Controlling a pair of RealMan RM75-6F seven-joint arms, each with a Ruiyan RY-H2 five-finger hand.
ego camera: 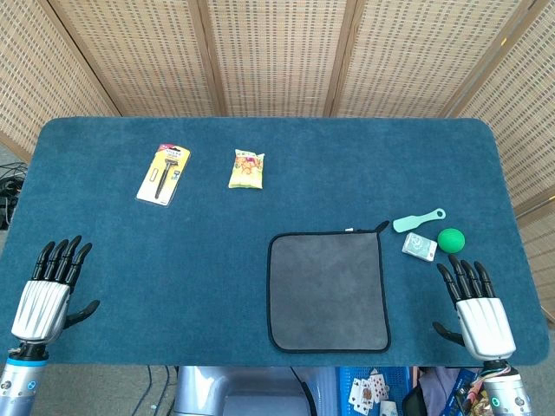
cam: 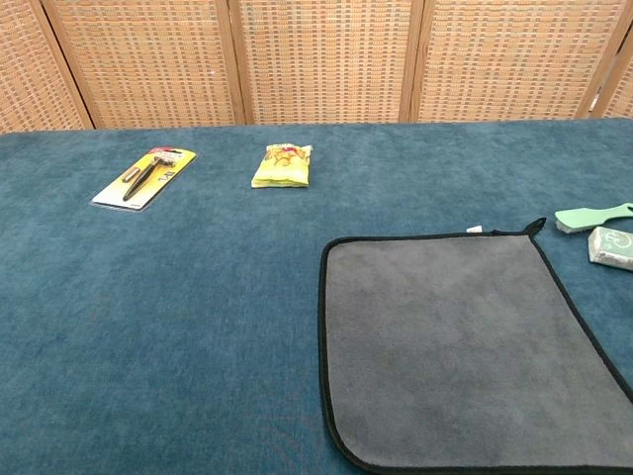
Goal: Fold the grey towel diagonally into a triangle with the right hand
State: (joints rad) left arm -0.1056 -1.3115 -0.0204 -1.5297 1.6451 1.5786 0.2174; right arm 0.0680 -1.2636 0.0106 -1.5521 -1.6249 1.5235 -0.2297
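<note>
The grey towel lies flat and unfolded on the blue table, square with a black hem and a small loop at its far right corner. My right hand hovers above the table near the table's front edge, to the right of the towel and apart from it, fingers spread and holding nothing. At the front left, my left hand hovers the same way, far from the towel. Neither hand shows in the chest view.
A green ball, a small grey-green box and a mint green brush sit just beyond my right hand. A packaged razor and a yellow snack bag lie far left.
</note>
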